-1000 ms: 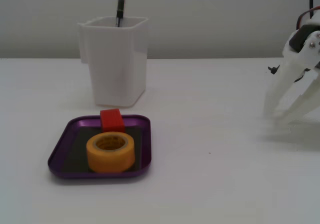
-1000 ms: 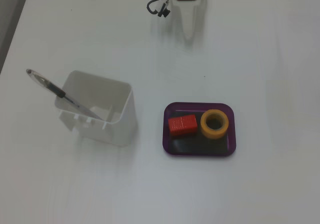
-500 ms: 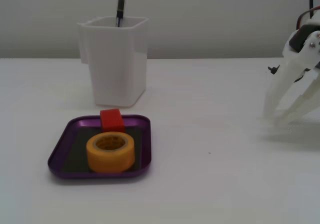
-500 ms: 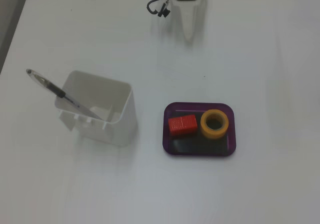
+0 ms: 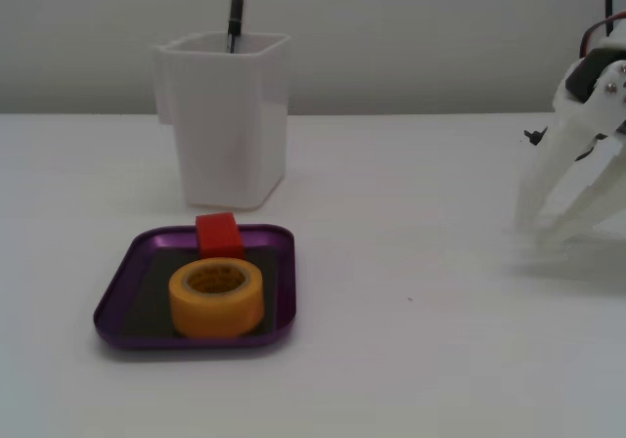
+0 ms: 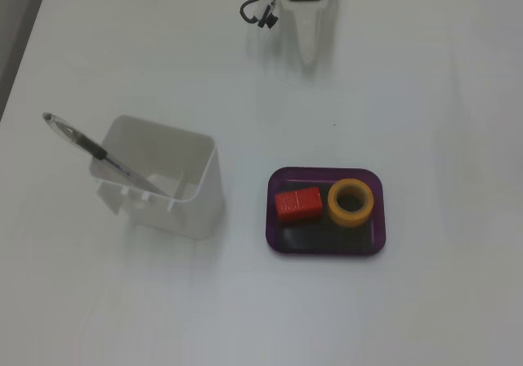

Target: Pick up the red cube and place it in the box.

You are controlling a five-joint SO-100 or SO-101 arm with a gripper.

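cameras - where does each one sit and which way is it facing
A fixed view: raised above the table, looking down across it at a slant; the gripper stands at the right edge.
A fixed view: overhead, looking straight down; the gripper pokes in at the top edge.
Both fixed views share the box holding the red cube and yellow tape roll, plus the white cup with a pen.

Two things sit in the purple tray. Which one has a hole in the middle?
The yellow tape roll: it is a ring with an open centre. The red cube beside it in the purple tray is a solid block.
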